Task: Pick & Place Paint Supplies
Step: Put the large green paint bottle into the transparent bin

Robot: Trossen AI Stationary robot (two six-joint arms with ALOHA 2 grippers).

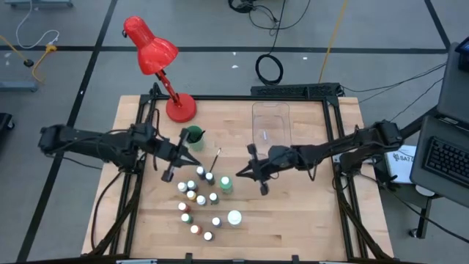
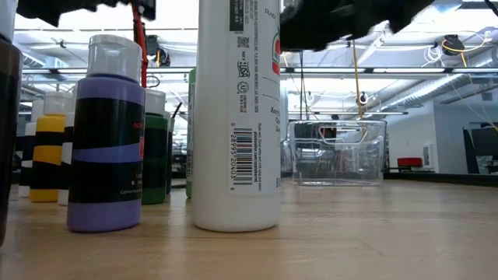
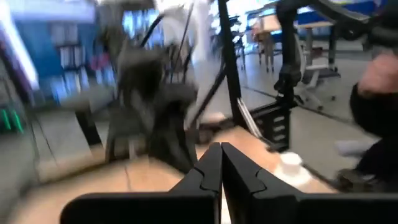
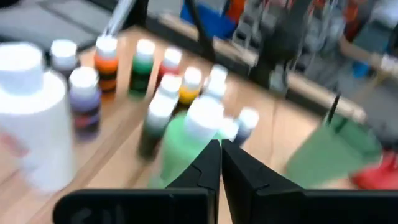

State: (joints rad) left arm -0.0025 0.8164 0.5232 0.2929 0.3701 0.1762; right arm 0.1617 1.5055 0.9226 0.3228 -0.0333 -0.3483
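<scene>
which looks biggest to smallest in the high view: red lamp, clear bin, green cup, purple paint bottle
1. red lamp
2. clear plastic bin
3. green cup
4. purple paint bottle

All sit on the table, so nearness hardly skews this.

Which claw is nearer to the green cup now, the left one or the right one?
Left. The left claw hovers just beside the green cup; the right claw is farther, across the table.

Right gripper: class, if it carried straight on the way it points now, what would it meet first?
Probably the larger green bottle with the white cap, dead ahead of the shut right gripper, with the small paint bottles behind it. Depth is hard to judge.
</scene>
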